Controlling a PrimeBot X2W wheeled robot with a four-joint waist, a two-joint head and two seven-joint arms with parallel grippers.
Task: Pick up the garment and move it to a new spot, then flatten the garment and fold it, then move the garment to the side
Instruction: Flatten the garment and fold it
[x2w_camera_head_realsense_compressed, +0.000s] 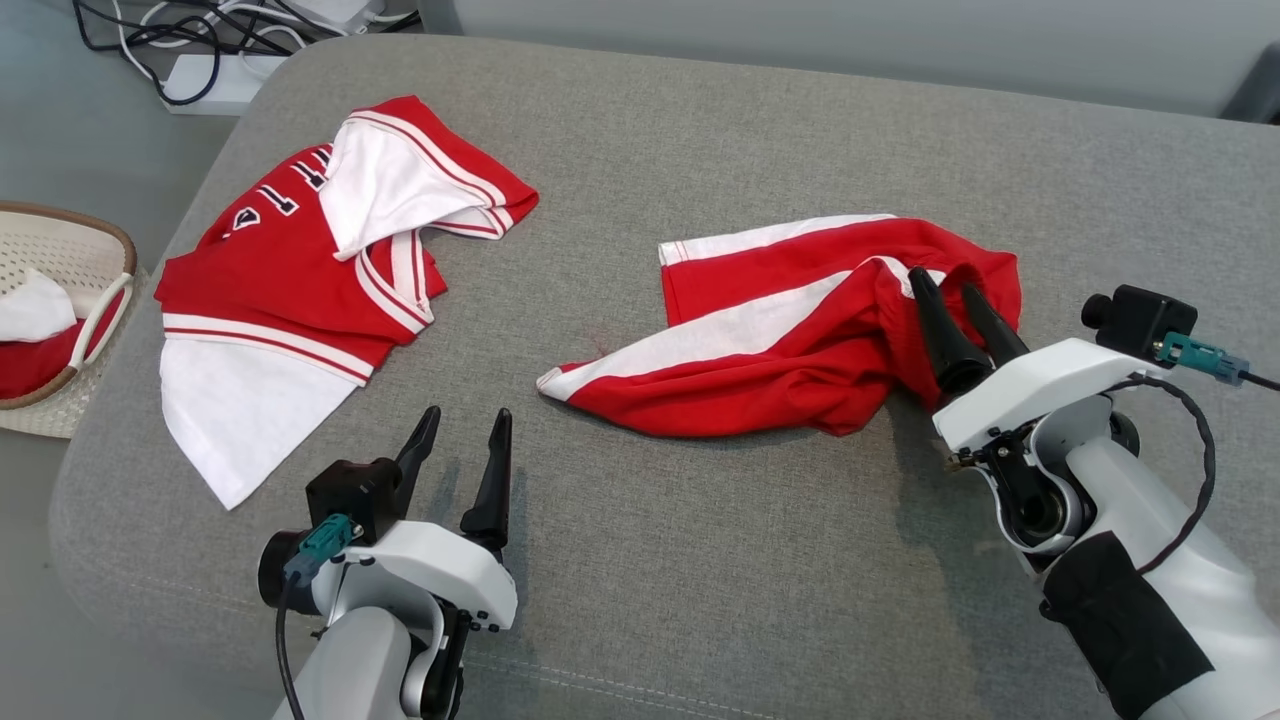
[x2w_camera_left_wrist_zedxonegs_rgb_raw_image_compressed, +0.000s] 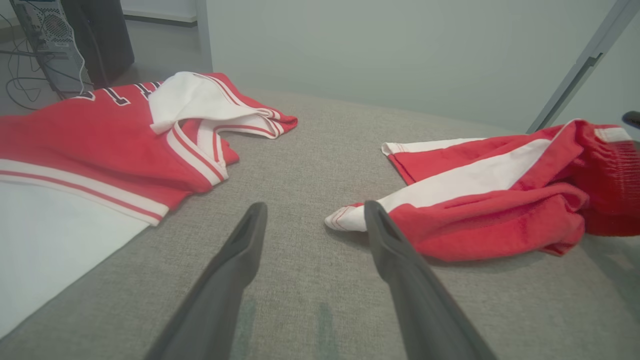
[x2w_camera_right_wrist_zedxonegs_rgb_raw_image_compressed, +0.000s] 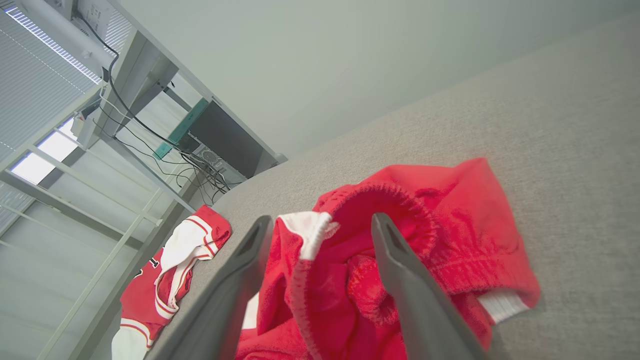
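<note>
Head view: shorts (x2w_camera_head_realsense_compressed: 790, 330) crumpled on the counter's (x2w_camera_head_realsense_compressed: 700, 560) right half. Right gripper (x2w_camera_head_realsense_compressed: 942, 281) with fingers (x2w_camera_head_realsense_compressed: 935, 325) spread astride the waistband (x2w_camera_right_wrist_zedxonegs_rgb_raw_image_compressed: 400, 200), apparently to pinch and lift; left gripper (x2w_camera_head_realsense_compressed: 468, 411) likewise spread, empty, near the hem (x2w_camera_left_wrist_zedxonegs_rgb_raw_image_compressed: 345, 220), probably for flattening.

ok so we count two red-and-white garments on the counter here, one jersey (x2w_camera_head_realsense_compressed: 290, 280) and one pair of shorts (x2w_camera_head_realsense_compressed: 790, 340), plus one woven basket (x2w_camera_head_realsense_compressed: 122, 250), one grey cushion (x2w_camera_head_realsense_compressed: 700, 560) and two grippers, left gripper (x2w_camera_head_realsense_compressed: 468, 412) and right gripper (x2w_camera_head_realsense_compressed: 942, 280)
</note>
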